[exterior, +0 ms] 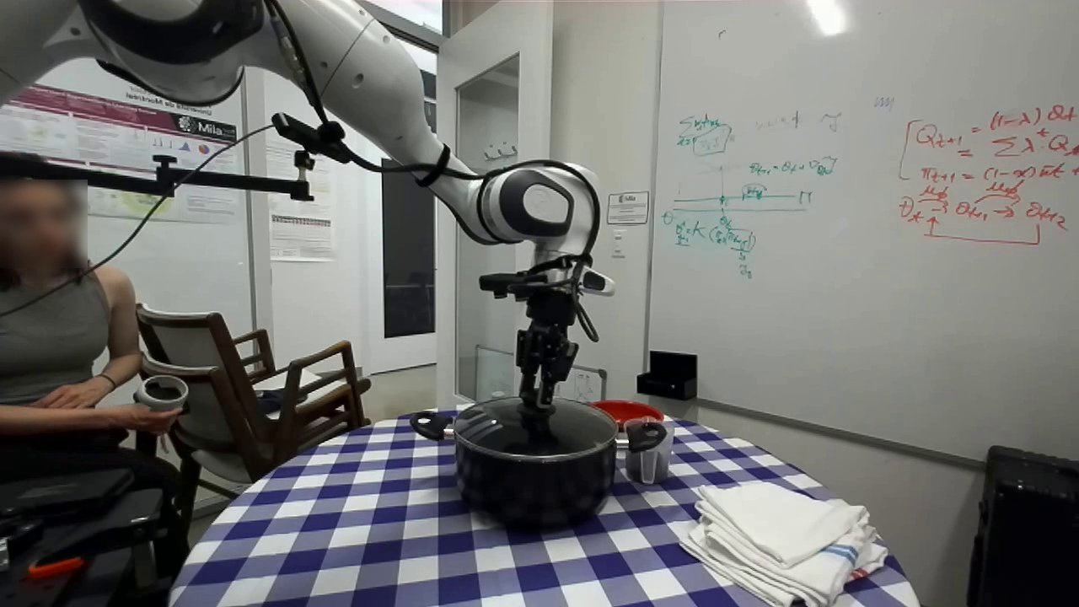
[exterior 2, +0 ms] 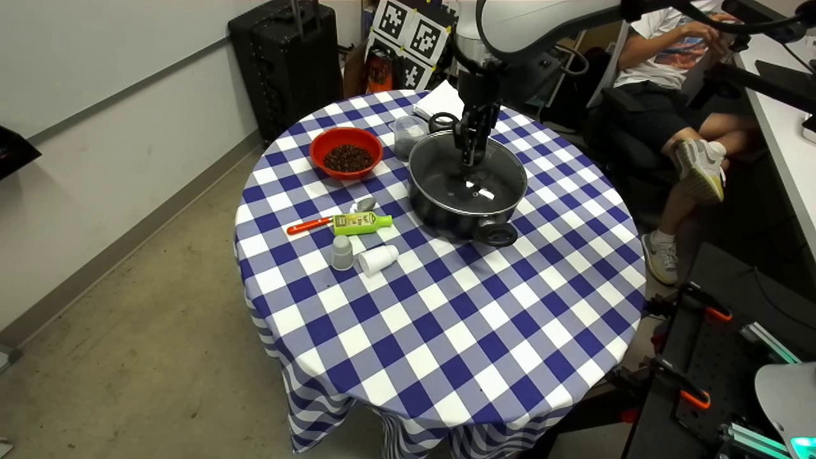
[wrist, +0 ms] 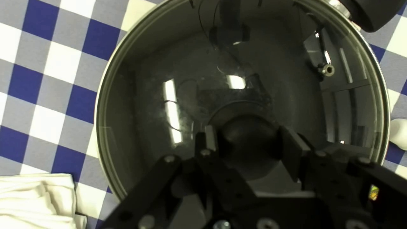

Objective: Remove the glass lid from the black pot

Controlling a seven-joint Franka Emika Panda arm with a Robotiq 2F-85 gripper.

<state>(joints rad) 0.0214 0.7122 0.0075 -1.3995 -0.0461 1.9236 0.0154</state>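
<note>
The glass lid [exterior: 485, 428] lies flat on the black pot [exterior: 535, 491], its rim on the pot's rim. Both also show in the other exterior view, the lid [exterior 2: 446, 182] facing up and the pot [exterior 2: 433, 213] below it. My gripper [exterior: 537, 406] points straight down over the lid's centre. In the wrist view, my gripper [wrist: 248, 136] has one finger on each side of the round black knob [wrist: 251, 128], and both pads appear to touch it. The knob's lower part is hidden by the fingers. One pot handle [wrist: 378, 12] shows at the upper right.
Close beside the pot stand a clear plastic container [exterior 2: 408, 135] and a red bowl [exterior 2: 328, 167] holding dark beans. Folded white towels [exterior: 784, 539] lie near the table edge. A green bottle [exterior 2: 362, 223], an orange-handled utensil [exterior 2: 309, 225] and small cups [exterior 2: 378, 259] lie on the checked tablecloth.
</note>
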